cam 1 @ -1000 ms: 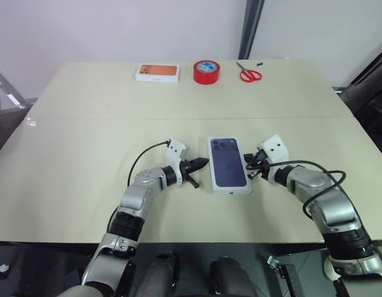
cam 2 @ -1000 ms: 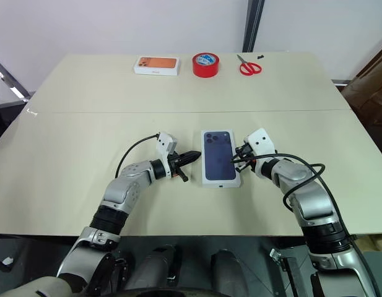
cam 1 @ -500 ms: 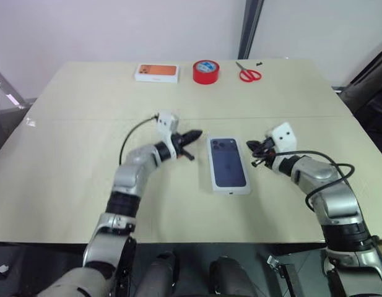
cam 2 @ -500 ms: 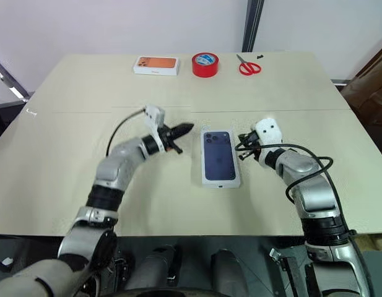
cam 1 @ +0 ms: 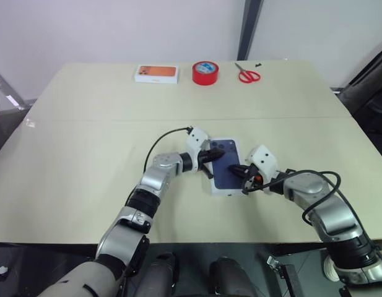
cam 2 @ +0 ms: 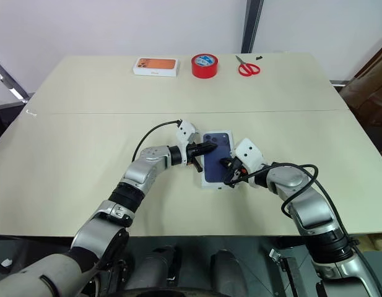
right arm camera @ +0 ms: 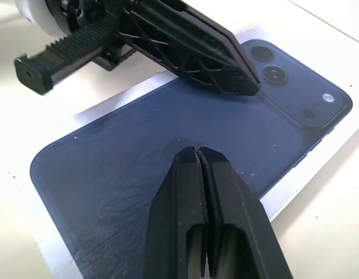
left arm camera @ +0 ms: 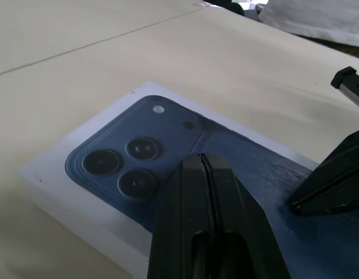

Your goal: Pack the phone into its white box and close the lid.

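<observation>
The white box (cam 1: pixel 222 191) lies flat at the table's middle. A dark navy phone back (cam 1: pixel 223 176) with its camera cluster (left arm camera: pixel 127 160) at the far corner fills the box's top face, framed by a white rim. I cannot tell whether this is the phone itself or a picture on a fitted lid; a separate lid is out of view. My left gripper (cam 1: pixel 218 151) is shut, its tip over the navy surface just past the cameras. My right gripper (cam 1: pixel 235 168) is shut too, tip over the middle of that surface (right arm camera: pixel 109 174), facing the left gripper's fingers (right arm camera: pixel 196 52).
Along the table's far edge stand a white box with an orange picture (cam 1: pixel 157 73), a red tape roll (cam 1: pixel 205 72) and red scissors (cam 1: pixel 247 75). A seam (cam 1: pixel 85 119) crosses the table behind the box.
Both grippers stood beside the box a second ago. The left one swung up and away, then came right onto the box top. The right one moved left onto it. The box stayed put.
</observation>
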You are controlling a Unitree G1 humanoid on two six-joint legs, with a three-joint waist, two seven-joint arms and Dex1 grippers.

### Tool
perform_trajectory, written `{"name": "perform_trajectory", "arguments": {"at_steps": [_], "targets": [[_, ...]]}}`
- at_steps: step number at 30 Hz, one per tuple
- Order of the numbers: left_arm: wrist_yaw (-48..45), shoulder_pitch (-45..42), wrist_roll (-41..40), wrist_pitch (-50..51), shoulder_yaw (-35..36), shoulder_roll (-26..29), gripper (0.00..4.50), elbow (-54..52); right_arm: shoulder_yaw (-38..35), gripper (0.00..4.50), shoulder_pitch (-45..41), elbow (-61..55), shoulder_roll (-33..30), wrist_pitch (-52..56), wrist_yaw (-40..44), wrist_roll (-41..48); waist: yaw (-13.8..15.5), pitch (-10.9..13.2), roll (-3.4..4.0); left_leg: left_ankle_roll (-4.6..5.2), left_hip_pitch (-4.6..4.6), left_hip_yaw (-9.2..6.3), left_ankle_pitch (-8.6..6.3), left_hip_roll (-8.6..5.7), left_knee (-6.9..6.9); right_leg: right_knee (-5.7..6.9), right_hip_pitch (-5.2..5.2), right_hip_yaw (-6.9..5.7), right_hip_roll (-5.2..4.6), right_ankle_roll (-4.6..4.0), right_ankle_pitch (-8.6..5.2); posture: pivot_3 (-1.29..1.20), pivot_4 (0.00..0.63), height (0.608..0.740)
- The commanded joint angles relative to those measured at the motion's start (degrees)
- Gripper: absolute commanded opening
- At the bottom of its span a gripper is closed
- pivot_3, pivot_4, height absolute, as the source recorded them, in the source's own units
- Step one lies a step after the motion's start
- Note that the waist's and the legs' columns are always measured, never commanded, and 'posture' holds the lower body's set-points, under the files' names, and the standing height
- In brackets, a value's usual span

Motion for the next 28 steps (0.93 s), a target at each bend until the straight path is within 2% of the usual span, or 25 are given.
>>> {"name": "perform_trajectory", "arguments": {"at_steps": [1,3,7,10,14,19,28], "targets": [[-0.27,1.48,-1.03,1.15,2.08,1.71,0.26,-1.15,-3.62,0.32,-1.52,-0.53,2.36,4.53,-0.63,4.85,-0.19,0.00,0.00,0.00,0.00,-0.01,0.00,0.01,0.00,0.00,-0.01,0.00,0.01,0.00,0.00,0.00,0.150,0.734],[-0.85,2.28,-3.28,-0.12,4.51,3.15,0.84,-6.10,-5.48,0.89,-2.71,-0.13,2.44,3.62,-0.30,5.64,-0.40,0.01,0.00,-0.01,-0.02,0.00,0.01,0.01,-0.02,0.01,-0.06,0.02,0.01,0.00,0.00,0.00,0.150,0.734],[-3.93,3.83,-6.17,1.54,7.41,9.28,2.79,-15.22,-10.25,2.91,-4.88,0.45,3.00,3.80,0.34,9.97,-1.10,0.06,-0.01,-0.15,-0.14,-0.02,0.09,0.01,-0.06,0.07,-0.25,0.03,0.01,-0.01,0.00,0.00,0.150,0.734],[-4.29,4.94,-6.52,2.11,9.47,14.37,4.43,-18.43,-10.25,4.50,-4.39,0.70,1.02,2.91,2.43,9.62,-1.10,0.05,0.00,-0.16,-0.13,-0.03,0.09,0.01,-0.08,0.04,-0.22,0.01,0.00,-0.01,0.00,0.00,0.150,0.734],[-8.60,9.74,-9.06,5.36,11.51,21.48,4.48,-23.40,-11.26,4.50,-3.29,0.65,-1.68,0.90,5.56,9.48,-1.15,0.05,0.02,-0.10,-0.13,-0.02,0.05,0.00,-0.09,0.02,-0.22,0.03,-0.02,-0.01,0.00,0.00,0.150,0.734],[-11.00,19.72,-11.21,5.67,16.11,29.34,4.48,-29.04,-14.59,4.50,1.17,0.94,-6.15,-3.29,10.08,9.89,-1.04,0.07,0.04,-0.05,-0.14,-0.03,0.02,0.00,-0.10,0.00,-0.21,0.02,-0.03,-0.01,0.00,0.00,0.150,0.734],[-10.98,35.20,-16.27,9.34,24.74,35.96,4.48,-36.33,-20.59,4.50,10.19,0.21,-11.27,-5.73,13.70,10.58,-1.01,0.09,0.08,0.04,-0.12,-0.02,-0.04,0.03,-0.14,-0.04,-0.17,0.03,-0.08,-0.03,0.00,0.00,0.150,0.734]]}}
